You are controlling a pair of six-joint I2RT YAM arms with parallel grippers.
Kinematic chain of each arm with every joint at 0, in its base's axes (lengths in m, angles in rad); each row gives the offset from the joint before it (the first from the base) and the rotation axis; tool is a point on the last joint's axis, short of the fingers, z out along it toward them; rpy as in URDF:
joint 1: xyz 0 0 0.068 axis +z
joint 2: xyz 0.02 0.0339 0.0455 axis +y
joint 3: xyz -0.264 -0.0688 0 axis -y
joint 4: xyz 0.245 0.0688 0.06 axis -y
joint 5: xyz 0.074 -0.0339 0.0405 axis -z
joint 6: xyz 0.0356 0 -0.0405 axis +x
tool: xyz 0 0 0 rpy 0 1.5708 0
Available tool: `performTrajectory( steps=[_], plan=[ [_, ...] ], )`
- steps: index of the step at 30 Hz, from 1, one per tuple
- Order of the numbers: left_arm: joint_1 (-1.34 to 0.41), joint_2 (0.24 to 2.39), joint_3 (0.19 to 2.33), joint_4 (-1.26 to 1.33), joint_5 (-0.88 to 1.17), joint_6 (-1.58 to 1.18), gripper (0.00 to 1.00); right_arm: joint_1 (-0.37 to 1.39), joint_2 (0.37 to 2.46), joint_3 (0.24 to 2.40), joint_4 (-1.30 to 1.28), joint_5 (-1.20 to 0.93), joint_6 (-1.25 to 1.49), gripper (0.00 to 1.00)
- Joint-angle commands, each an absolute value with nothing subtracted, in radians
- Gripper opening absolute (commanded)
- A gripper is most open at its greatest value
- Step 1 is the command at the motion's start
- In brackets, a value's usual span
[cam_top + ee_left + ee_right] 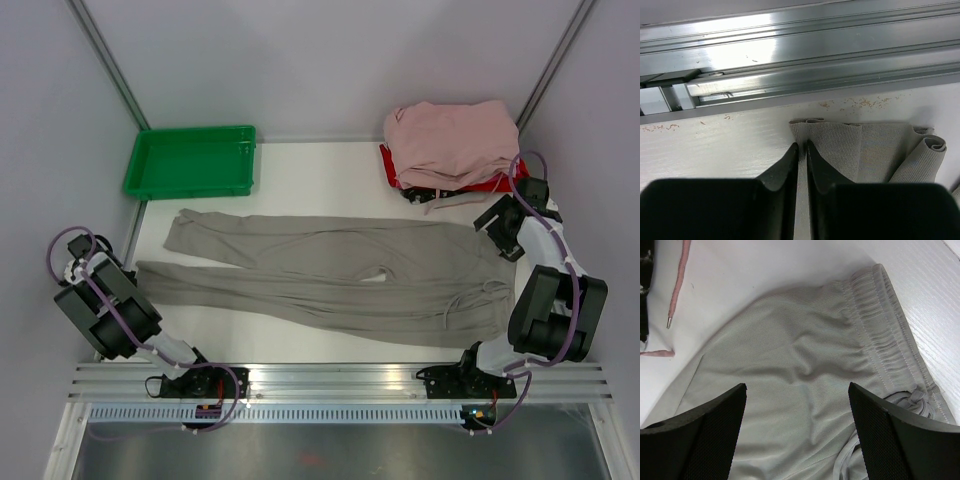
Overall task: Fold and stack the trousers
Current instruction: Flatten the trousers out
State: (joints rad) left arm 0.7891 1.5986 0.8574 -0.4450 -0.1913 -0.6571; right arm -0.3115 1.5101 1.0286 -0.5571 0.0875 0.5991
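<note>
Your left gripper sits nearly shut on the hem corner of the trousers — so thin a bite could slip out when you lift — while your right gripper hovers wide open, empty.

Robot lab cell, grey walls, aluminium rail

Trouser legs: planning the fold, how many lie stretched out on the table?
2: the far leg ends by the green tray; the near leg has its cuff at the left pincer.
</note>
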Motion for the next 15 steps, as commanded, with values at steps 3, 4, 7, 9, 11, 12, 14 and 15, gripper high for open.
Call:
performTrajectory(
  steps=[3,4,7,9,11,12,14,15],
  plan=[
    [0.802,1.668,0.842,-0.428,-0.271,-0.595,0.04,-0.308,1.453,1.031,-0.569,0.132,0.620,0.89],
    [0.804,1.658,0.838,-0.454,-0.290,-0.613,0.02,-0.308,1.450,1.029,-0.569,0.135,0.620,0.89],
    [0.804,1.618,0.824,-0.512,-0.356,-0.656,0.02,-0.310,1.439,1.025,-0.569,0.152,0.630,0.89],
    [0.805,1.576,0.810,-0.557,-0.405,-0.672,0.02,-0.310,1.430,1.023,-0.580,0.164,0.637,0.90],
    [0.819,1.549,0.787,-0.583,-0.426,-0.672,0.02,-0.308,1.407,1.016,-0.592,0.195,0.650,0.90],
    [0.831,1.539,0.776,-0.591,-0.422,-0.669,0.02,-0.310,1.396,1.008,-0.598,0.212,0.660,0.90],
    [0.889,1.510,0.769,-0.630,-0.408,-0.672,0.02,-0.314,1.344,0.973,-0.612,0.253,0.692,0.93],
    [0.912,1.497,0.759,-0.644,-0.396,-0.675,0.02,-0.322,1.326,0.957,-0.612,0.261,0.704,0.94]
  ],
)
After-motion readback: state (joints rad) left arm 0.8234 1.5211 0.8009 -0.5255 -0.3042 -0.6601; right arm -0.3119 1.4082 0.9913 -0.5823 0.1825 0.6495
